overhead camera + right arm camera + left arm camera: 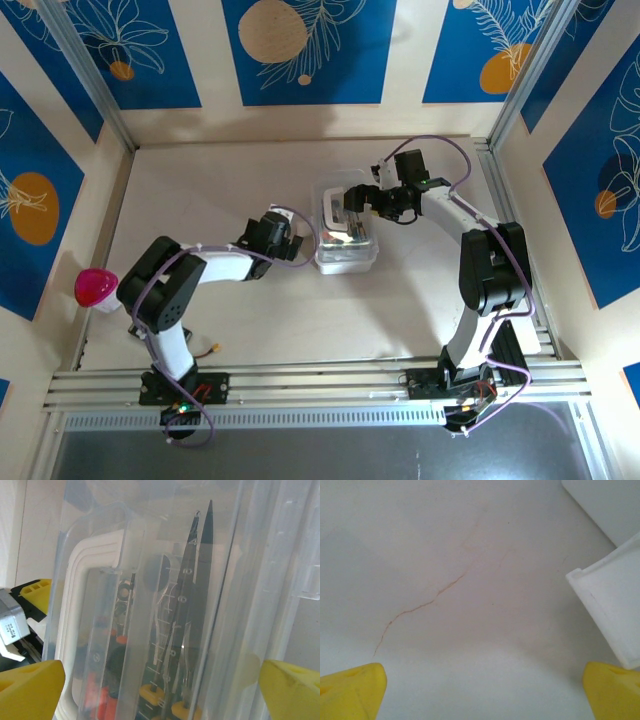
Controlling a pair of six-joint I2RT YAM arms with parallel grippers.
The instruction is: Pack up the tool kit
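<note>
Seen from above, a pale tabletop (220, 170) sits inside a booth with blue patterned walls. The tool kit (346, 240), a clear rectangular plastic case, rests on the tabletop near the middle, a little right of centre.

The left claw (290, 238) hangs just beside the case's left side. In its wrist view, its two yellow fingertips (350, 690) stand wide apart over bare tabletop (470, 540) marked by a thin brownish crack. It holds nothing. A white corner of the case (610, 610) shows at the right, just ahead of the right-hand fingertip.

The right claw (358, 203) reaches from the right over the far end of the case. In its wrist view, its yellow fingertips (30, 687) are spread as wide. The clear case (165, 605) lies between them, with long dark pointed tools (197, 605) and orange and yellow handles visible through the plastic. Whether the fingers touch the case cannot be told.

A pink ball (95, 287) sits at the far left edge, well apart from the case.
</note>
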